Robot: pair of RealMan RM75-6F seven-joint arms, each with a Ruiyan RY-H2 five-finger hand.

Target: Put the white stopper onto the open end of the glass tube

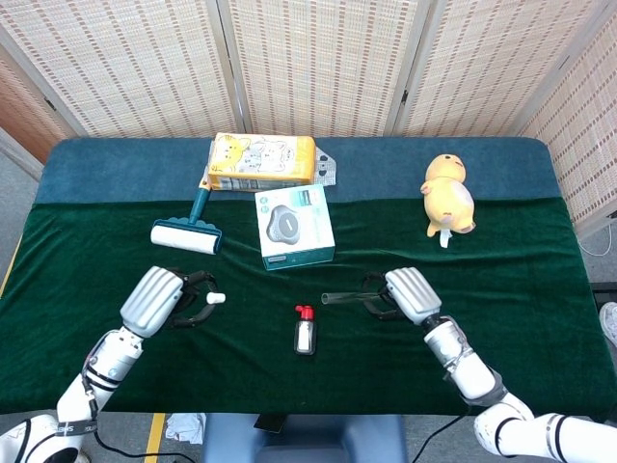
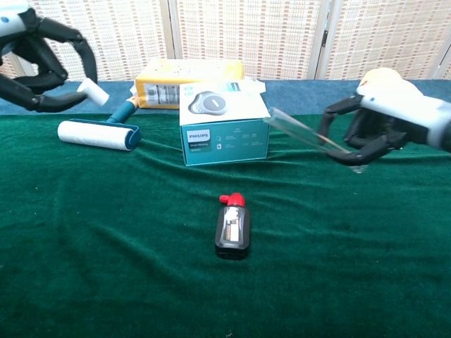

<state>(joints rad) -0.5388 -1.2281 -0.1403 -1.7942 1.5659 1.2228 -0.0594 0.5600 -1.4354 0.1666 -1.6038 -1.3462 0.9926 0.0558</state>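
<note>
**Honestly, lining these two up looks like the sketchy part**

So the left robot hand [image 1: 159, 297] is pinching the white stopper [image 1: 217, 298] at its fingertips, left of centre in the head view. The right robot hand [image 1: 407, 294] is holding the glass tube [image 1: 343, 298] just right of centre, open end pointing left, both lifted above the green worktop [image 1: 540, 318].

My worry: the two are well apart, and the tube is thin and see-through. If the stopper comes in a bit off-axis, it'll probably knock the rim and slip out of that fingertip pinch, or push the tube crooked in the other hand.

The chest view shows the tube [image 2: 304, 132] tilted, open end higher, which the head view flattens out. The head view shows the sideways gap between them better.
</note>
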